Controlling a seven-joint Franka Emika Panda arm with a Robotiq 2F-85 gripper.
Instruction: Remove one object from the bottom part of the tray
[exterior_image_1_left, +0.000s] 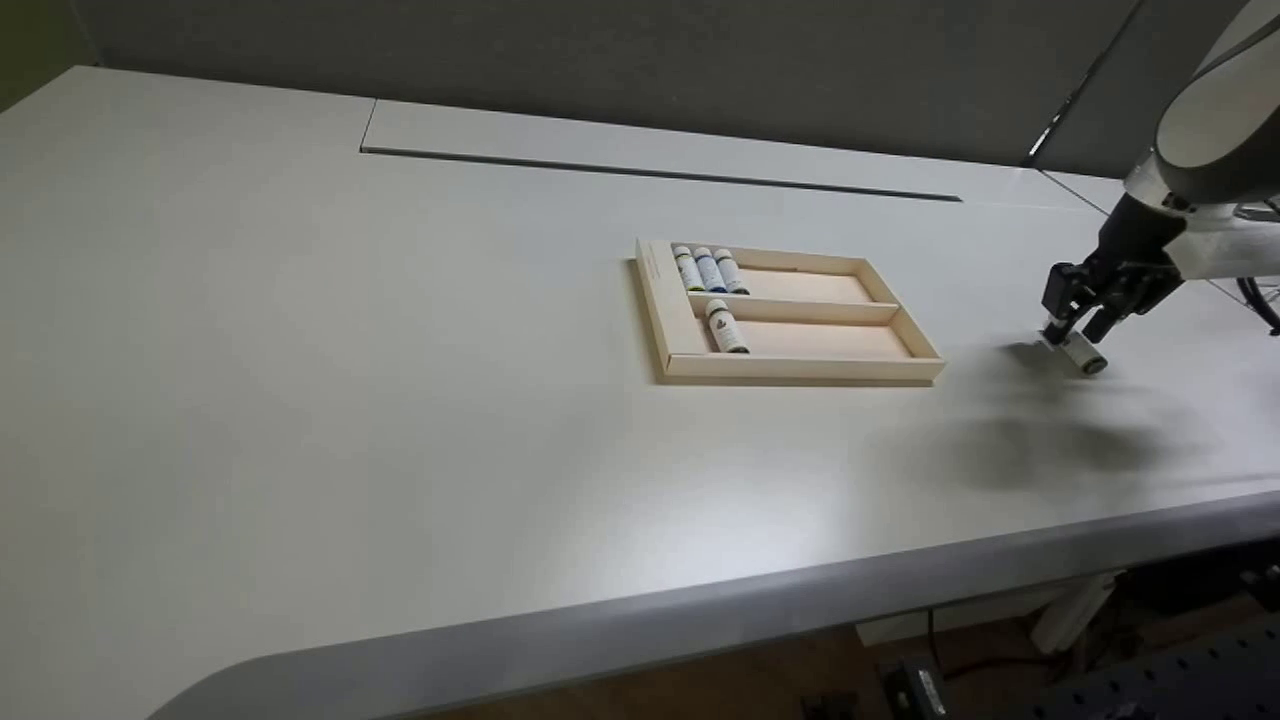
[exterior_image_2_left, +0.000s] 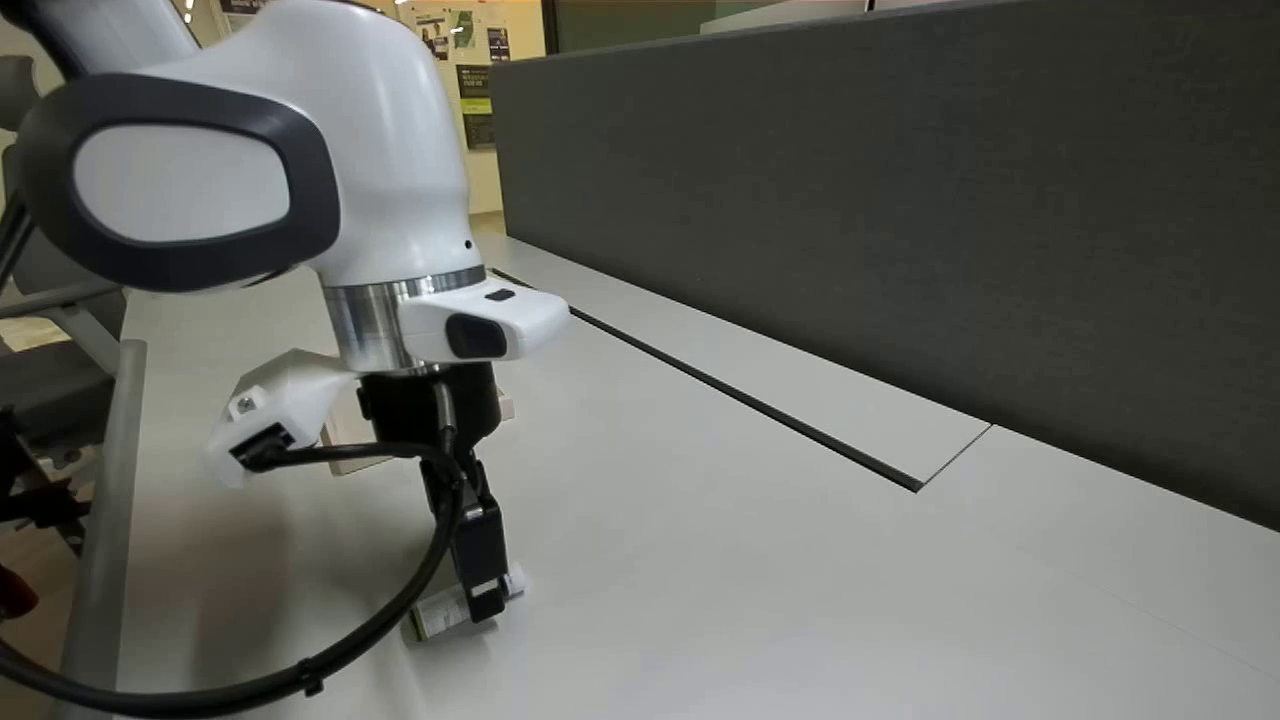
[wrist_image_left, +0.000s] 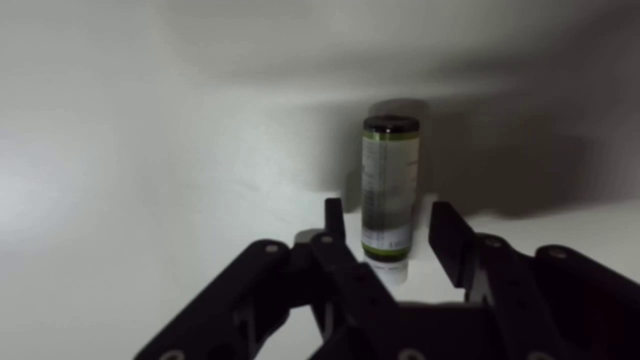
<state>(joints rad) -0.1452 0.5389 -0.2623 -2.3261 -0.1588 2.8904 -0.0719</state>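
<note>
In an exterior view the arm (exterior_image_1_left: 1215, 130) slants toward seven o'clock, gripper (exterior_image_1_left: 1076, 333) at three o'clock from the tray (exterior_image_1_left: 800, 368), fingers (wrist_image_left: 450, 240) spread around a lying bottle (wrist_image_left: 390, 190) (gaps both sides).

Tabletop (exterior_image_1_left: 480, 370) glare, wrist view perhaps blurry.

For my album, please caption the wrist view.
Open black gripper straddling a labelled green cylindrical bottle lying on a white tabletop.

In an exterior view, the arm (exterior_image_2_left: 400, 130) hides most of the tray (exterior_image_2_left: 350, 428), and a black finger (exterior_image_2_left: 480, 550) covers part of the bottle (exterior_image_2_left: 443, 610). Picture edges cut off the arm in both exterior views and the gripper (wrist_image_left: 387, 210) in the wrist view, where the bottle's fine print is blurred.
</note>
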